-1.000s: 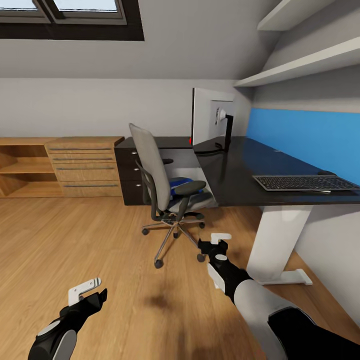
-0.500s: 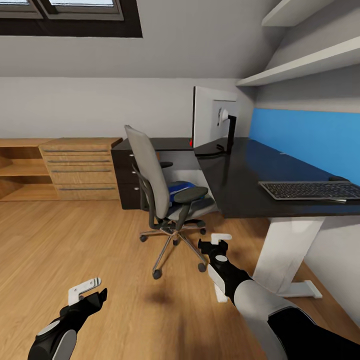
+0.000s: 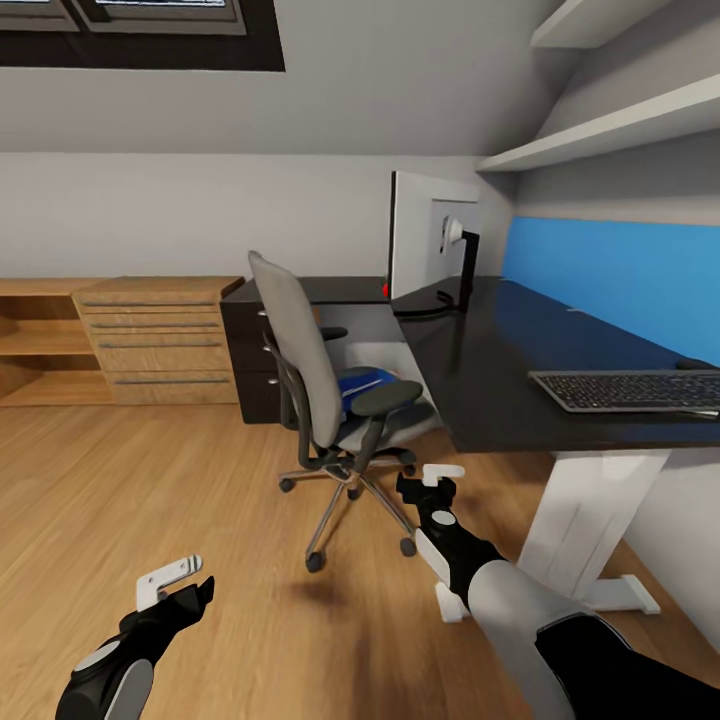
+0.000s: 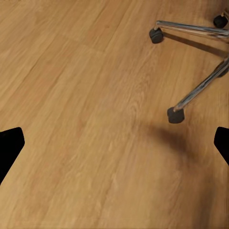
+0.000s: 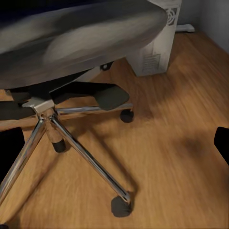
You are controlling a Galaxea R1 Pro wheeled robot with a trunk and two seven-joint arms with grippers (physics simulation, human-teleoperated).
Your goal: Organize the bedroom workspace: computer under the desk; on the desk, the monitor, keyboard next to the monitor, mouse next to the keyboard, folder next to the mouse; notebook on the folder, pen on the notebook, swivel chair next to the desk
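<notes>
Right gripper (image 3: pixel 428 485) low over the wood floor (image 3: pixel 150 470) just short of the swivel chair's (image 3: pixel 330 390) chrome base, fingers spread wide apart and grasping nothing; dark fingertips (image 5: pixel 222 143) at either edge of the right wrist view, with the chair's star legs (image 5: pixel 71 138) and the pale computer tower (image 5: pixel 155 45) beyond them. Left gripper (image 3: pixel 172 590) likewise held low, fingers released and empty, bare floor and several castors (image 4: pixel 175 115) ahead of it. Judged to be the approach toward the chair, ahead of the folder step. Bright blue folder (image 3: pixel 362 383) lying on the grey seat, partly hidden by the black armrest. Next move likely calls for closing in, raising an arm to seat height and reaching past the armrest to take the folder flat. Beyond, the black surface (image 3: pixel 500 350) carrying the monitor (image 3: pixel 432 245) and, well apart from it, the keyboard (image 3: pixel 630 390). Wooden drawer chest (image 3: pixel 160 340) by the wall shut, contents hidden; open shelving (image 3: pixel 35 340) beside it appears bare.
</notes>
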